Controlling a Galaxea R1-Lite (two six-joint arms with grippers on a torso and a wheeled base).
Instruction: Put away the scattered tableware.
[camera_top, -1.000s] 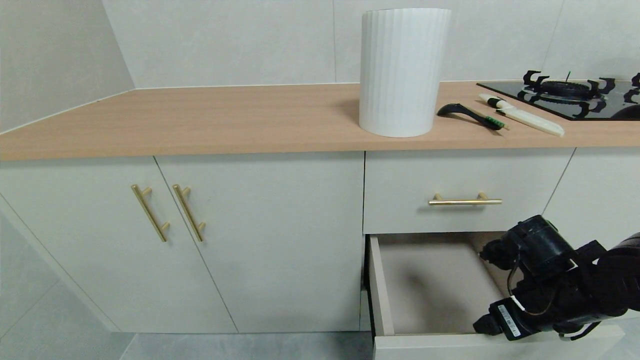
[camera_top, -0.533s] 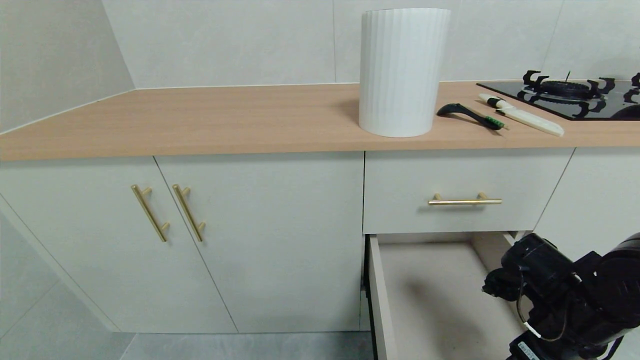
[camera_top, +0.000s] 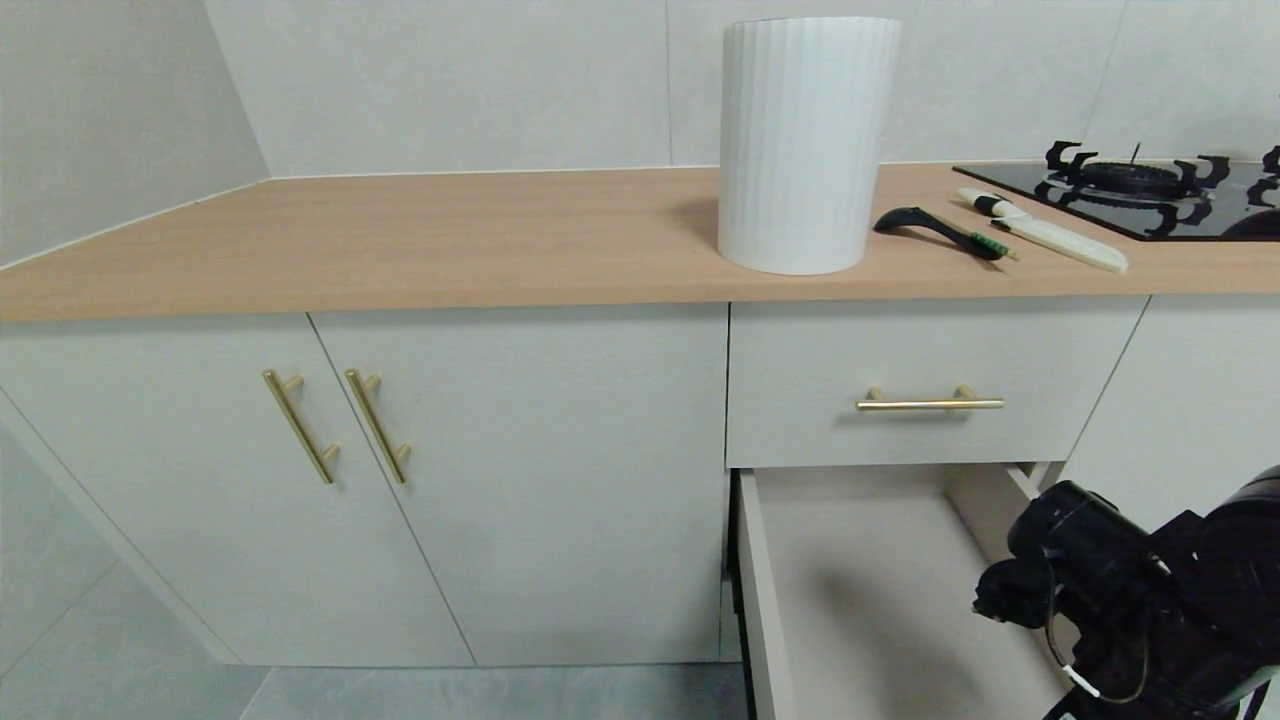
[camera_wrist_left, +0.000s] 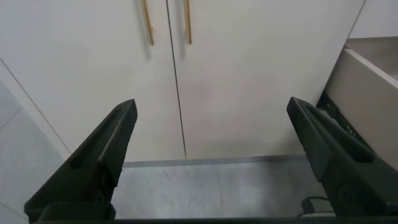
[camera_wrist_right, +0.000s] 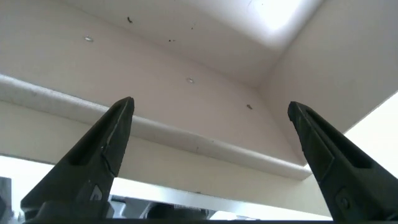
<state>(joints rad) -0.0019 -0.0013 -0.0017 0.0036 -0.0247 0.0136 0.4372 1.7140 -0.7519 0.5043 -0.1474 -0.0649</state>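
A black ladle with a green-tipped handle (camera_top: 940, 232) and a white knife (camera_top: 1045, 232) lie on the wooden countertop (camera_top: 400, 235), right of a tall white ribbed container (camera_top: 805, 140). Below them the lower drawer (camera_top: 765, 590) stands pulled out, and its inside is bare. My right arm (camera_top: 1130, 590) hangs over the drawer's right side. In the right wrist view my right gripper (camera_wrist_right: 211, 162) is open, facing the drawer's inner corner (camera_wrist_right: 261, 81). My left gripper (camera_wrist_left: 211, 162) is open too, low in front of the cabinet doors (camera_wrist_left: 236, 74), holding nothing.
A black gas hob (camera_top: 1140, 195) sits at the countertop's far right. A shut upper drawer with a gold handle (camera_top: 930, 403) is above the open one. Two cabinet doors with gold handles (camera_top: 335, 425) are to the left, over grey floor (camera_wrist_left: 205, 193).
The lower drawer has slid further out, so its front panel has left the bottom of the head view. My right arm moved back with it.
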